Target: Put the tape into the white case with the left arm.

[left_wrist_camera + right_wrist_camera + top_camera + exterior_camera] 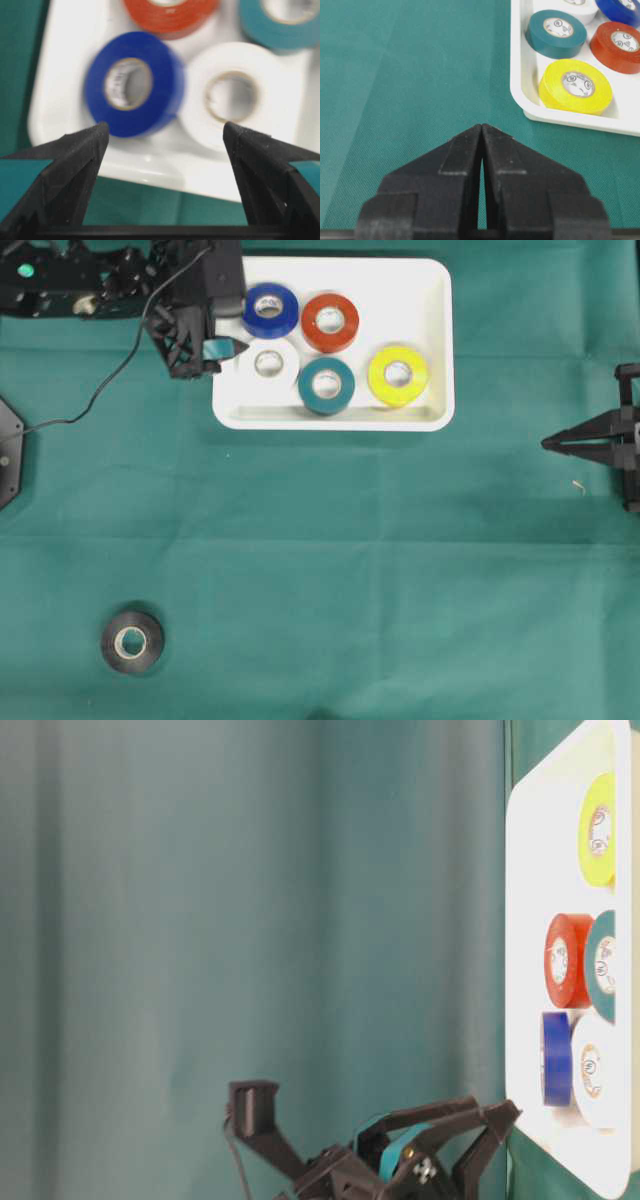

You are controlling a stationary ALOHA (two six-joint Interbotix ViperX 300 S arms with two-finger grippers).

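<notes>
Presently: white case (436,340) holds 5 rolls; left claw (165,140) spread, empty, at its near-left edge. Black tape (132,642) lies well apart on tabletop (350,560); next, likely reaching it.

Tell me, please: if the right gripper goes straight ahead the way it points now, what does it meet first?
Probably the tabletop: the shut right gripper points down at bare green cloth, passing beside the white case.

Black left arm (120,280), teal-banded pointed fingers (75,170); trailing black cable (110,380).
</notes>
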